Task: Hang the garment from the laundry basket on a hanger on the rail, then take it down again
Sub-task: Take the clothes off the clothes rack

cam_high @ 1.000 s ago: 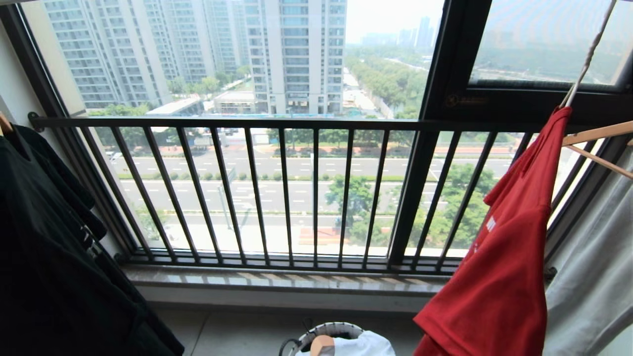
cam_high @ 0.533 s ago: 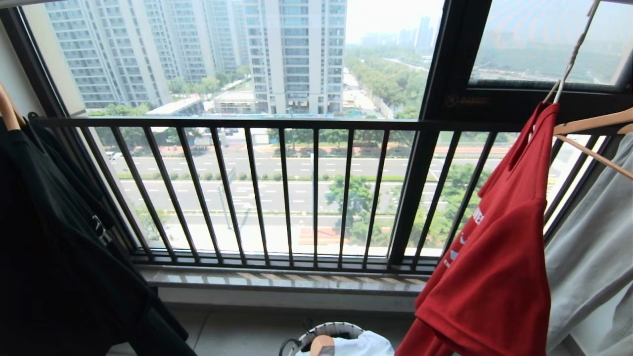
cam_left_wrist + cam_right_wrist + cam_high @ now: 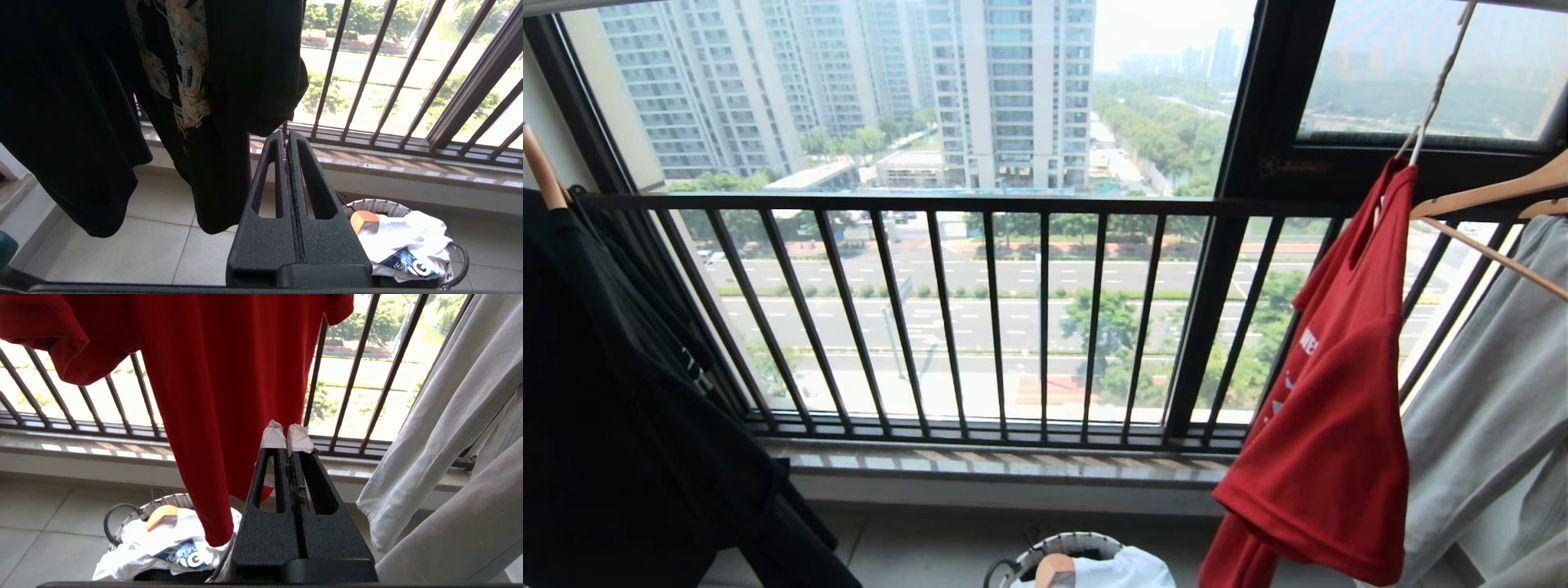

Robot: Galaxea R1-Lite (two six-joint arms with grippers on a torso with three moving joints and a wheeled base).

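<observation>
**Red shirt hanging, both end effectors empty**

Our left end effector (image 3: 287, 136) has its fingers pressed together on nothing; the black shirt (image 3: 102, 102) hangs just beyond it, the basket (image 3: 457, 261) low to one side. Our right end effector (image 3: 288, 435) is likewise closed and empty, with the red shirt (image 3: 229, 396) hanging right in front of it on the wire hanger (image 3: 1425, 110) and the grey garment (image 3: 449, 437) beside.

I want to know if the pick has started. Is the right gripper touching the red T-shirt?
Cannot tell. In the right wrist view the shut right gripper overlaps the hanging red T-shirt, so no gap or contact shows plainly; the head view does not show the gripper.
</observation>
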